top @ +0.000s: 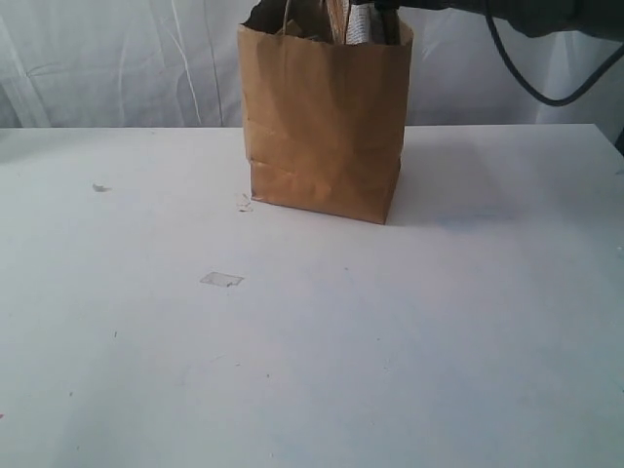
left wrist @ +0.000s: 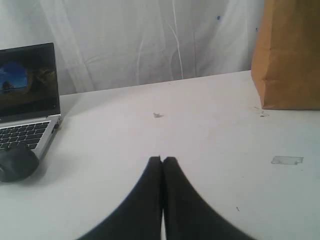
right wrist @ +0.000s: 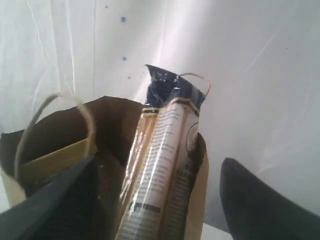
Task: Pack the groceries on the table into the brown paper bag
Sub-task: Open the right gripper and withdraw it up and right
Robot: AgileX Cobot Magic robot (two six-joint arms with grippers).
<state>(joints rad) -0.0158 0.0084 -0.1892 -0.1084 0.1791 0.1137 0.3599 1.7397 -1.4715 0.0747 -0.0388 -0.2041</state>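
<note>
Inside brown paper bag (top: 322,127), long pasta packet (right wrist: 160,165): likely light, snaps easy; you hold middle gently. Right gripper (right wrist: 161,172) wide; left gripper (left wrist: 162,160) closed, empty.

Tall brown paper bag (top: 327,117) upright, rear-ctr of table (top: 390,341); long pasta pkt (right wrist: 160,165) pokes out top.

Brown paper bag (top: 327,127): matt kraft paper, creased near the base.
Long pasta packet (right wrist: 160,165): glossy clear plastic film, dark blue crimped end.
Worktop (top: 390,341): smooth matt white surface, lightly scuffed and specked.
Backdrop (left wrist: 150,40): white cloth, wrinkled.
Laptop (left wrist: 27,100): silver, metal-look casing, glossy screen.
Mouse (left wrist: 17,162): dark, matt, plastic-looking.
Left end effector (left wrist: 162,160): smooth matt black.
</note>
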